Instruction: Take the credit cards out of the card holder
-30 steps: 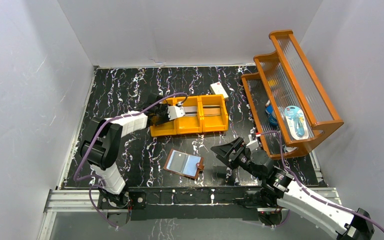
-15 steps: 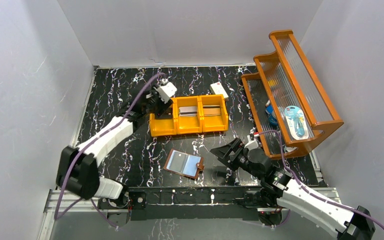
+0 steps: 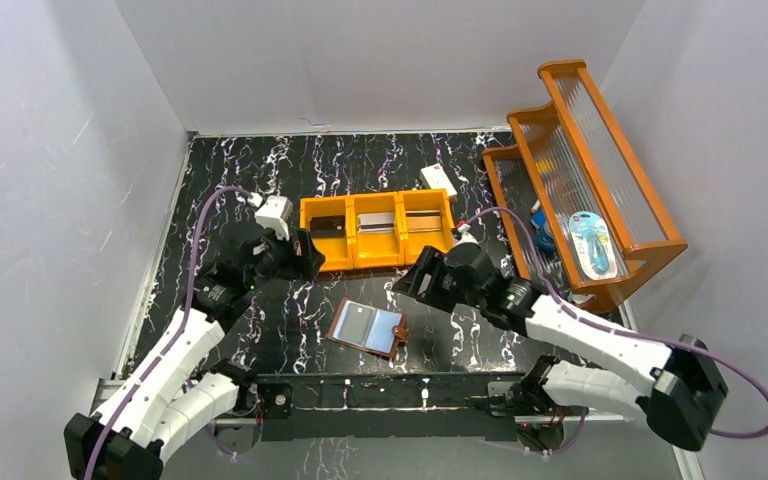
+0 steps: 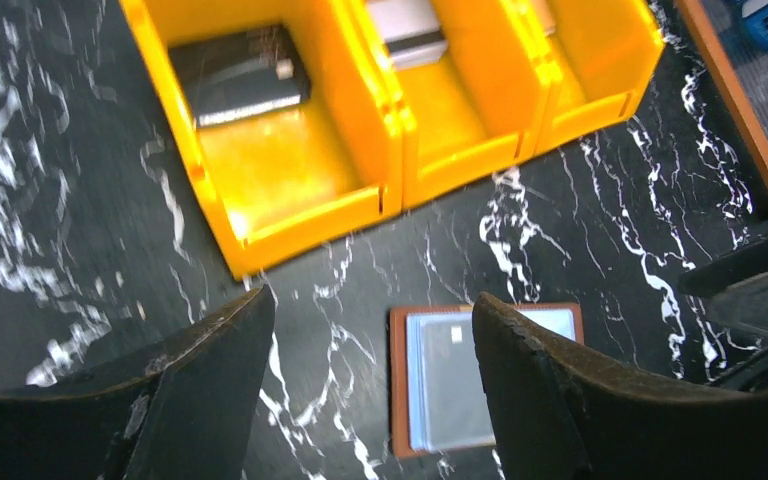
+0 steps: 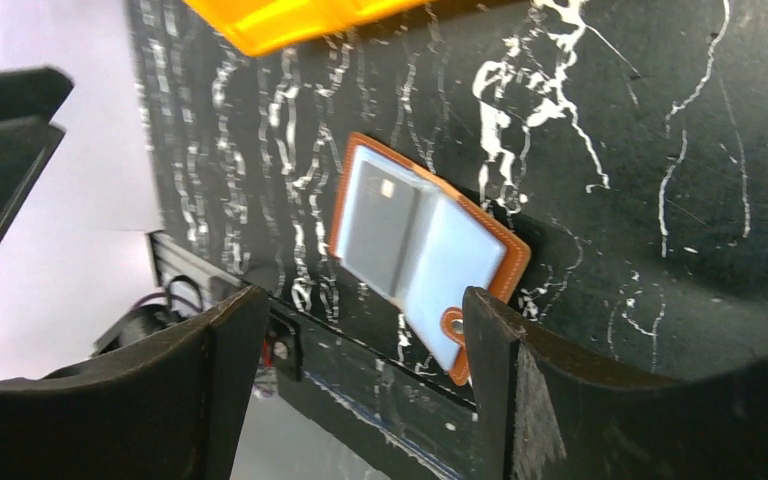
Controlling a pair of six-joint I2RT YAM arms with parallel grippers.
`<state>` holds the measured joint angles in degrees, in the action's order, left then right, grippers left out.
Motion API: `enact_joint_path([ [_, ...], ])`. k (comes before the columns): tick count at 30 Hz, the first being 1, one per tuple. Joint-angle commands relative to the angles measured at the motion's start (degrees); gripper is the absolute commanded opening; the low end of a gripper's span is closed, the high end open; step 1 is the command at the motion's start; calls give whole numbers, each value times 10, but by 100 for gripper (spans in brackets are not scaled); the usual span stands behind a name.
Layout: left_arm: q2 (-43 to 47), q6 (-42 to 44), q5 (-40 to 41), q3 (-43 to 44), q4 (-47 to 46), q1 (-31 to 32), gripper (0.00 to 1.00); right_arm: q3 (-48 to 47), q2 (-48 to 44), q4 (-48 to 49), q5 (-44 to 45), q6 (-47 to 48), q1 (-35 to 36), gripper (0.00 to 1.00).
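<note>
Left pincer (image 4: 372,300) and right pincer (image 5: 360,295) are both gaping empty near the small brown leather bifold wallet (image 3: 367,327) lying open on the black marbled desk (image 3: 260,180); nothing is pinning it, so a clumsy nudge risks sliding it away

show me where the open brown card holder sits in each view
top external: card holder low centre
left wrist: card holder bottom centre, partly hidden
right wrist: card holder mid-frame
shared landmark: orange tray
</note>
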<state>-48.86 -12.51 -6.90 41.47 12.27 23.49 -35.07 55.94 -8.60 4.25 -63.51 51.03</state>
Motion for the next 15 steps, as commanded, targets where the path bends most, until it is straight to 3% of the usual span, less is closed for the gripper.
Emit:
enact_joint_path([
  [1, 33, -119, 42, -25, 78, -2, 71, -79, 71, -85, 4, 27, 14, 78],
  [5, 24, -131, 93, -30, 110, -2, 73, -167, 149, -168, 83, 21, 63, 78],
  [9, 15, -136, 159, -26, 127, -2, 74, -220, 217, -204, 103, 11, 93, 74],
  [15, 43, -135, 178, -47, 127, -2, 74, -237, 287, -131, 45, 19, 125, 69],
])
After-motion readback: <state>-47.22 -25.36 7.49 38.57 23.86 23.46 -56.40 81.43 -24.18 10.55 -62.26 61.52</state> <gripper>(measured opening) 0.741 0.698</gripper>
